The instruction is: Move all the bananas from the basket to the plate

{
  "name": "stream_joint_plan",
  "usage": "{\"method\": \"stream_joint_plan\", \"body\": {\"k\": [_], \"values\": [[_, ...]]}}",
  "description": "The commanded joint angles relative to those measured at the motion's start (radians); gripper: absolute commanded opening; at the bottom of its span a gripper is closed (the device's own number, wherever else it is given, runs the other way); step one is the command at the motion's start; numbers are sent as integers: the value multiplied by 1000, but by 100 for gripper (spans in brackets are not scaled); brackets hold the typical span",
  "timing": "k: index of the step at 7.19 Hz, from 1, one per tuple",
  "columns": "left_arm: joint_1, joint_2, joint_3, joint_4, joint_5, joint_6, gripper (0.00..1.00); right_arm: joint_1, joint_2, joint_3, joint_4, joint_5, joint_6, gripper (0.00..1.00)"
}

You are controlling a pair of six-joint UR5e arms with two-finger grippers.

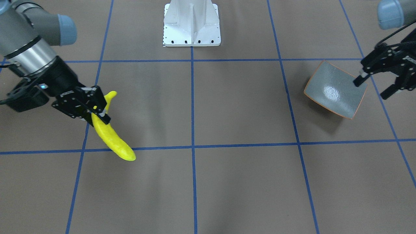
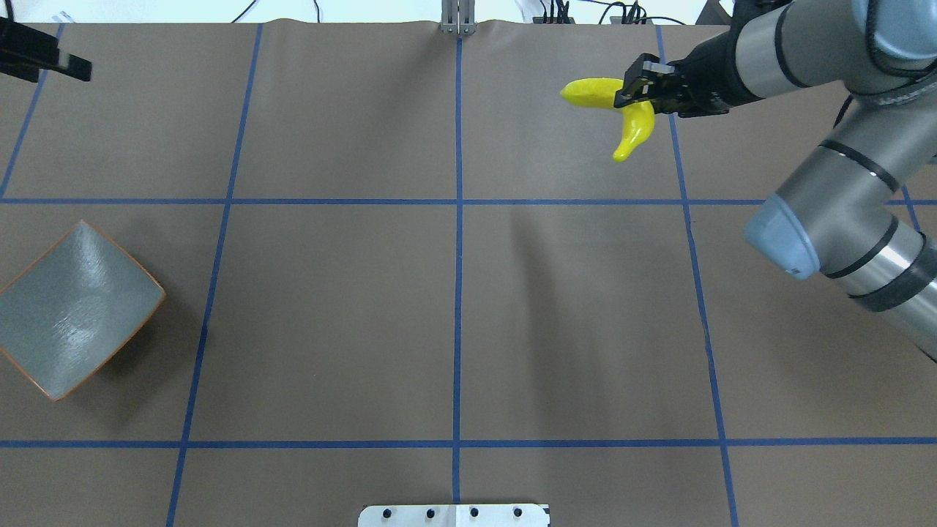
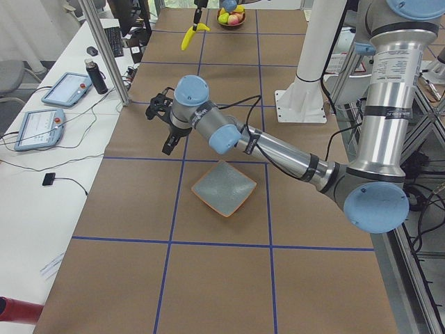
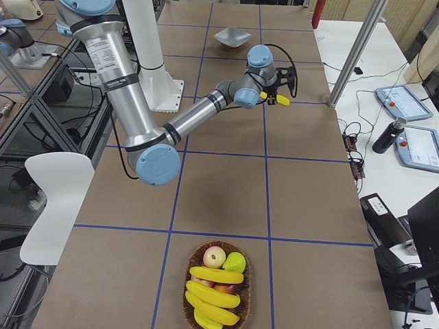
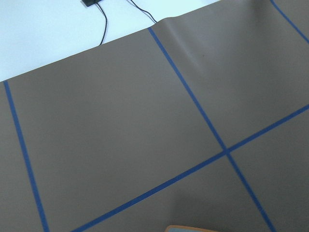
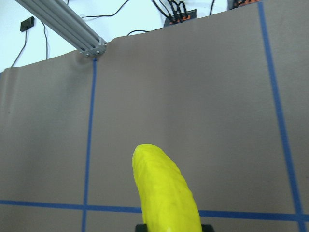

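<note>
Right gripper (image 1: pixel 99 113) is clamped across a banana (image 1: pixel 113 139) near its stem end. The long end points down and away from the arm, and the stem sticks up behind the fingers. The banana is off the table (image 2: pixel 329 307), on the right side and far from the robot base in the overhead view. The right wrist cam shows its blunt end (image 6: pixel 166 193) poking out over the brown mat and blue tape lines.

Left gripper (image 1: pixel 373 86) has its fingers spread wide and holds nothing. It hangs above the table just beside the plate (image 1: pixel 328 91), at the plate's outer edge in the front view, with no contact visible. The left wrist cam catches only a sliver of the orange rim (image 5: pixel 193 228) at the bottom of frame.

The plate sits flat on the table at the far left of the overhead view (image 2: pixel 66 315), well apart from the held banana.

The basket (image 4: pixel 186 291) is at the table's right end, near the right side camera. It holds four more bananas (image 4: pixel 212 293) stacked side by side, with a reddish apple (image 4: pixel 215 257) and a green fruit (image 4: pixel 234 262) behind them.
</note>
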Motion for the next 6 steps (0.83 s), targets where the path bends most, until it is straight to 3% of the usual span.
{"method": "stream_joint_plan", "body": {"k": [1,2,4,6], "values": [[153,-131,21,-20,7,-267,100,-121,91,4,0,-169,97,0],[169,-189,42,-21,7,-526,100,-155,128,4,2,-205,122,0],[190,-269,102,-35,74,-866,100,-287,202,4,2,-408,149,0],[199,-370,252,-211,88,-1207,100,-328,236,13,29,-455,152,0]]}}
